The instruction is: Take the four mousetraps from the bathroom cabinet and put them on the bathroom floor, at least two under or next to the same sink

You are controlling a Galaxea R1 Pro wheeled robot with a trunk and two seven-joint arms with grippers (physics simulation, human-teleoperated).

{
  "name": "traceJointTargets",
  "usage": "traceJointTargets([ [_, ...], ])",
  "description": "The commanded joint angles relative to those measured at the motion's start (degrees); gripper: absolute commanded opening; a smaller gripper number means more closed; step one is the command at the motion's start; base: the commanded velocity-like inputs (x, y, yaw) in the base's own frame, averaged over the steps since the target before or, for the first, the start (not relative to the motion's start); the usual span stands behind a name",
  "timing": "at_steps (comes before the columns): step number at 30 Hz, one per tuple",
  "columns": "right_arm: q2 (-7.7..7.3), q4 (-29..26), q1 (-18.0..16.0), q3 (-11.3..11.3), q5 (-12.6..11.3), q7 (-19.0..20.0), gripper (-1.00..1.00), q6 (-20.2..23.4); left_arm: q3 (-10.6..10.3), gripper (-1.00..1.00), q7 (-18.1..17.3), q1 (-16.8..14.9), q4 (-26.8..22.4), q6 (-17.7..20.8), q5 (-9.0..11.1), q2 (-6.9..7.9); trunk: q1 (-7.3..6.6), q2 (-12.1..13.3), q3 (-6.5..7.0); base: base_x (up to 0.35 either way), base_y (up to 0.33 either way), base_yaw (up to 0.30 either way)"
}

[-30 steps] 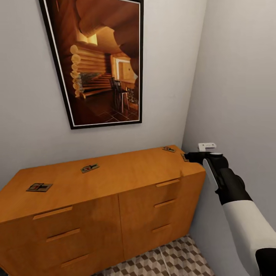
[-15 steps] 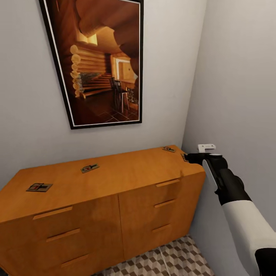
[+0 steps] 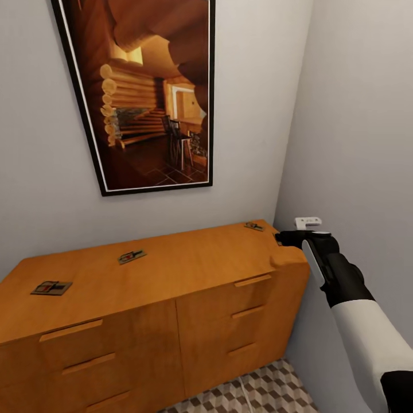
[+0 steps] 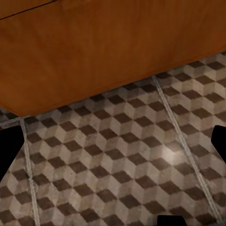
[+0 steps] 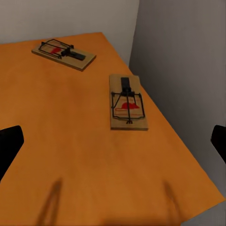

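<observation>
The right wrist view shows the right hand (image 5: 113, 141), fingers apart, above a small flat brown wooden mousetrap (image 5: 127, 103) on the orange-brown wooden cabinet (image 5: 61, 127), while the left wrist view shows the cube-patterned tiled floor (image 4: 117, 160).

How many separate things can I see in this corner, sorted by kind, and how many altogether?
Mousetraps: 4, three spread along the top and one at the right end
Cabinet: 1
Framed picture: 1
Total: 6
</observation>
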Motion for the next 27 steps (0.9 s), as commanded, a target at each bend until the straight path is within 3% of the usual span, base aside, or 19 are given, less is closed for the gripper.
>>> traceJointTargets([
  [1, -0.06, -0.01, -0.04, 0.13, -0.56, -0.26, 1.00, 0.22, 0.31, 1.00, -0.43, -0.10, 0.22, -0.30, 0.08, 0.02, 0.00, -0.03, -0.06, 0.037, 0.000, 0.000],
  [19, -0.10, 0.14, -0.04, -0.13, -1.05, 0.03, 1.00, 0.21, 0.31, 1.00, -0.43, -0.10, 0.22, -0.30, 0.08, 0.02, 0.00, -0.03, -0.06, 0.008, 0.000, 0.000],
  [27, -0.20, 0.15, -0.04, -0.15, -2.15, 2.25, 1.00, 0.30, 0.31, 1.00, -0.43, -0.10, 0.23, -0.30, 0.08, 0.02, 0.00, -0.03, -0.06, 0.000, 0.000, 0.000],
])
